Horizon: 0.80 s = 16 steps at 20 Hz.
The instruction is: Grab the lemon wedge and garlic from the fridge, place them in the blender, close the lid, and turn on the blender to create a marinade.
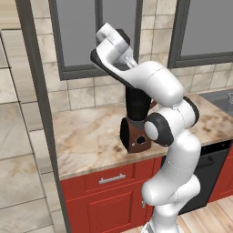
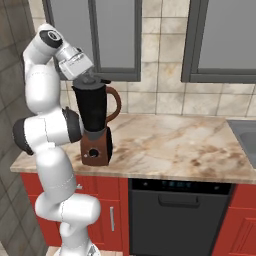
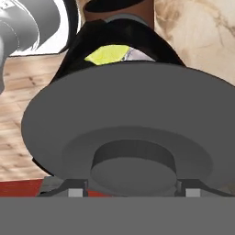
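The step in hand is closing the blender. In the hand view the gripper holds the lid by its central knob, one dark fingertip on each side of it, so the jaws are clamped on a fairly wide grip rather than standing free. The grey disc lies level on the mouth of the blender, with no clear gap at the rim, and the dark wall lets the inside of the jar show.

Through that wall the lemon wedge lies bright yellow in the jar, and just beside it a pale pinkish patch is most likely the garlic, though too little shows to be sure. Judging by this, the fetching part of the task is done and the fridge no longer matters.

From the right base view the blender stands on the marble counter near its left end, its brown handle pointing to the right, and the hand sits right over the top of the jar. The left base view shows its reddish-brown base behind the arm.

The next move calls for releasing the knob and backing the hand away. After that the round dial on the front of the base needs turning.
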Tool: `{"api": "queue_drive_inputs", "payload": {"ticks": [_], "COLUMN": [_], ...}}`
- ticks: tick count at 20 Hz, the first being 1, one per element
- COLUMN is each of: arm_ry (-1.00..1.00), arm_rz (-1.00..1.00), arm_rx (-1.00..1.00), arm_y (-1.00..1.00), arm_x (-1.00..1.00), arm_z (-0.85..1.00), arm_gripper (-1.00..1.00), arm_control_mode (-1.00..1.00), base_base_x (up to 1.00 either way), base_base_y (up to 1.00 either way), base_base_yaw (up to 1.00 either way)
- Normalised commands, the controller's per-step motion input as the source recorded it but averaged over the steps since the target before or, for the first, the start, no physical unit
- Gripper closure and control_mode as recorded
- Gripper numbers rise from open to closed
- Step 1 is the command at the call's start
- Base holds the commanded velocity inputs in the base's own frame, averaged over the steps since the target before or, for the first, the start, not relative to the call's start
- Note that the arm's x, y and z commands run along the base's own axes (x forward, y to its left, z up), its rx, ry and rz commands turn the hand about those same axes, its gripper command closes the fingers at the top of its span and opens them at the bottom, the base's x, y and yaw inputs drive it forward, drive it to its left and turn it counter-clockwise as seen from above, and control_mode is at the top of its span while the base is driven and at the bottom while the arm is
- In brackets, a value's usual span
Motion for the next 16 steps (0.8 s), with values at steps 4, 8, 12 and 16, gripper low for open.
{"api": "queue_drive_inputs", "payload": {"ticks": [4, 8, 12, 16], "arm_ry": [0.00, 0.00, -0.01, -0.01], "arm_rz": [0.06, 0.00, 0.00, 0.00], "arm_rx": [-0.01, 0.00, 0.00, 0.00], "arm_y": [-0.33, -0.07, -0.12, -0.04], "arm_x": [-0.03, 0.00, 0.04, 0.00], "arm_z": [-0.29, -0.16, -0.17, -0.13], "arm_gripper": [1.00, 1.00, 1.00, 1.00], "arm_control_mode": [-1.00, -1.00, -1.00, -1.00], "base_base_x": [0.00, 0.00, 0.00, 0.00], "base_base_y": [0.00, 0.00, 0.00, 0.00], "base_base_yaw": [0.00, 0.00, 0.00, 0.00]}}
